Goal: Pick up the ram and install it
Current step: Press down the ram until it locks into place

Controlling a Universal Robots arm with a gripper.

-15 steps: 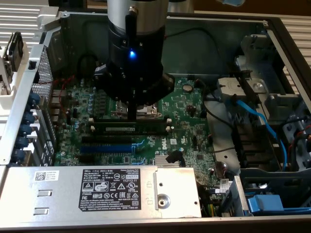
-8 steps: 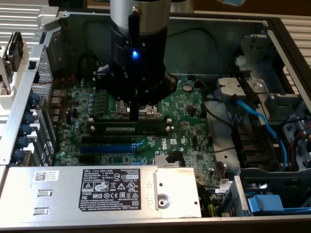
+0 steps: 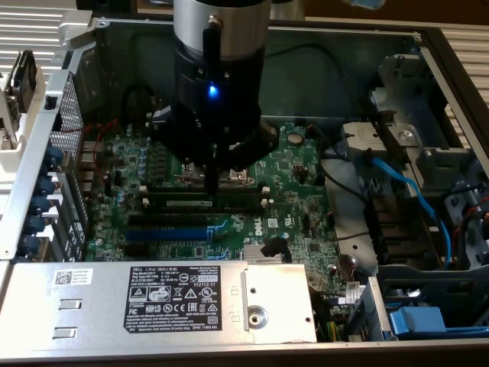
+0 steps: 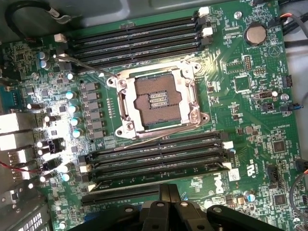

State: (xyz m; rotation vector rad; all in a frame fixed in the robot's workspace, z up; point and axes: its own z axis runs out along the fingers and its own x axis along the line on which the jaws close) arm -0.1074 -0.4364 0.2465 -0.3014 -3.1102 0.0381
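The ram [image 3: 205, 201] is a long dark strip with pale label marks. It stands on edge in a black memory slot on the green motherboard [image 3: 298, 164], in front of the CPU socket. My gripper [image 3: 210, 182] hangs straight down over its middle, fingers shut together, tips just above or on its upper edge; I cannot tell whether they touch. Nothing is clamped between the fingers. In the wrist view the shut gripper [image 4: 168, 193] sits over the near bank of black slots [image 4: 159, 161], where I cannot tell the ram apart from the slots.
The open CPU socket [image 4: 156, 98] lies beyond the near slots, with a second slot bank [image 4: 134, 41] behind it. A blue slot [image 3: 168, 232] and the silver power supply [image 3: 153, 302] lie in front. Blue cables [image 3: 405, 191] and drive brackets fill the exterior view's right.
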